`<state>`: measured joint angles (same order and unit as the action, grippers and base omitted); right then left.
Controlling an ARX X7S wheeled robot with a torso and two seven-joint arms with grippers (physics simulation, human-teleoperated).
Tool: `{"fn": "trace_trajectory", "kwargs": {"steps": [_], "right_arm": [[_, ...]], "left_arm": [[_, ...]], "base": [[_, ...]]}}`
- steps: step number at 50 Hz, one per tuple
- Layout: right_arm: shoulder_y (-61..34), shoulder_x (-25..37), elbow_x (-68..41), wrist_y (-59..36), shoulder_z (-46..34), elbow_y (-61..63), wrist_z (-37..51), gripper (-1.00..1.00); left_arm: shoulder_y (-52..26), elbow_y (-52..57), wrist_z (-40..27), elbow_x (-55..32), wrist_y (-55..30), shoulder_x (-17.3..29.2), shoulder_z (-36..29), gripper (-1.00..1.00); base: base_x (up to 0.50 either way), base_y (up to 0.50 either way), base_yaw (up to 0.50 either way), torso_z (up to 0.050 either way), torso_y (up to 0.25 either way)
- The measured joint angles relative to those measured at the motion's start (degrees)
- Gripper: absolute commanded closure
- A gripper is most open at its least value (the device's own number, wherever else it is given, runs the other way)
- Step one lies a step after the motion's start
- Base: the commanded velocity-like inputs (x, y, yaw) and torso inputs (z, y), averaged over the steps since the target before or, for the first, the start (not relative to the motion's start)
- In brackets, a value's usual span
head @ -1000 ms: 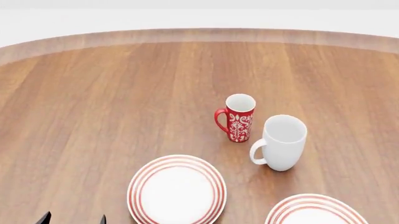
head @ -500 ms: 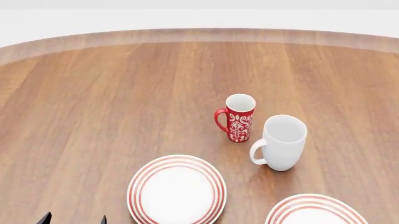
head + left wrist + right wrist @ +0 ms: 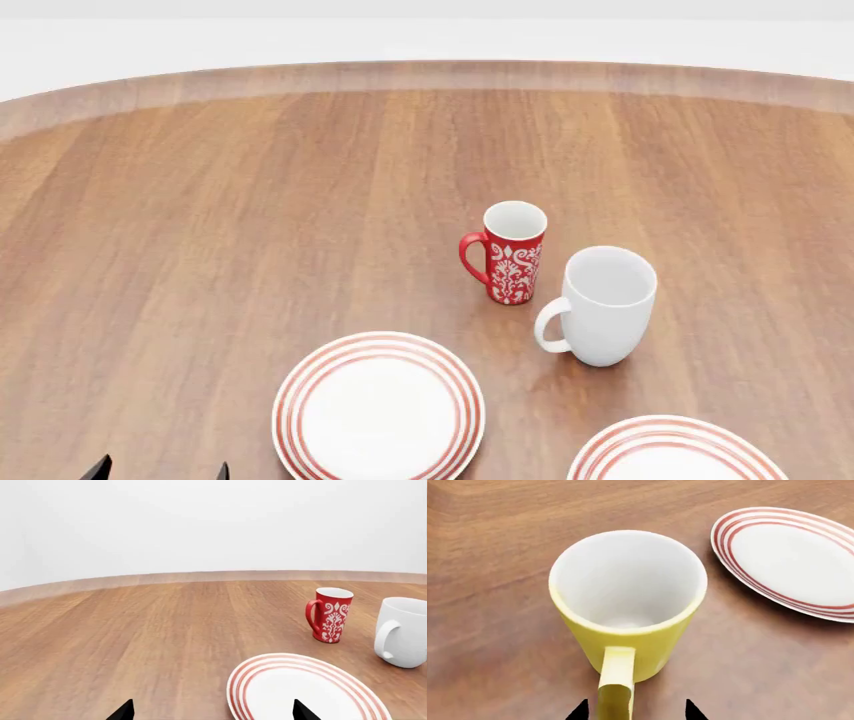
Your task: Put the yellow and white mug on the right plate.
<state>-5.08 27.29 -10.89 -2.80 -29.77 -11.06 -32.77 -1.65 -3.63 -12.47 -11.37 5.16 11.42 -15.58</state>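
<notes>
The yellow and white mug (image 3: 627, 610) stands upright on the wooden table (image 3: 487, 580), out of the head view, its handle pointing back at the right gripper (image 3: 635, 711) — tips parted, astride the handle, holding nothing. The right plate (image 3: 790, 560) lies just beside it, so the right arm is the nearer one; the left gripper (image 3: 210, 711) hangs open by the other plate (image 3: 300, 690).
</notes>
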Motion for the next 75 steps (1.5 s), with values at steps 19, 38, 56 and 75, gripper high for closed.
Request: {"fn": "trace_trajectory", "kwargs": {"steps": [19, 38, 56, 75], "right_arm": [[-0.1, -0.5, -0.7, 2.0, -0.9, -1.9, -1.0, 1.00], [1.8, 1.6, -1.9, 2.0, 2.3, 2.0, 2.1, 1.00], [6.3, 5.6, -5.0, 2.1, 8.0, 7.6, 6.7, 1.00], [10.0, 8.5, -8.9, 2.9, 14.5, 10.1, 11.0, 1.00]], "left_arm": [[-0.1, -0.1, -0.4, -0.3, 0.2, 0.3, -0.6, -1.00], [-0.3, -0.4, -0.8, -0.5, 0.4, 0.6, -1.1, -1.00], [-0.3, -0.4, -1.1, -0.8, 0.5, 0.8, -1.6, -1.00], [-0.4, -0.5, -1.5, -1.3, 0.6, 1.1, -2.0, -1.00]], "base": [[0.00, 0.00, 0.00, 0.000, 0.000], [0.00, 0.00, 0.00, 0.000, 0.000], [0.00, 0.00, 0.00, 0.000, 0.000], [0.00, 0.00, 0.00, 0.000, 0.000]]}}
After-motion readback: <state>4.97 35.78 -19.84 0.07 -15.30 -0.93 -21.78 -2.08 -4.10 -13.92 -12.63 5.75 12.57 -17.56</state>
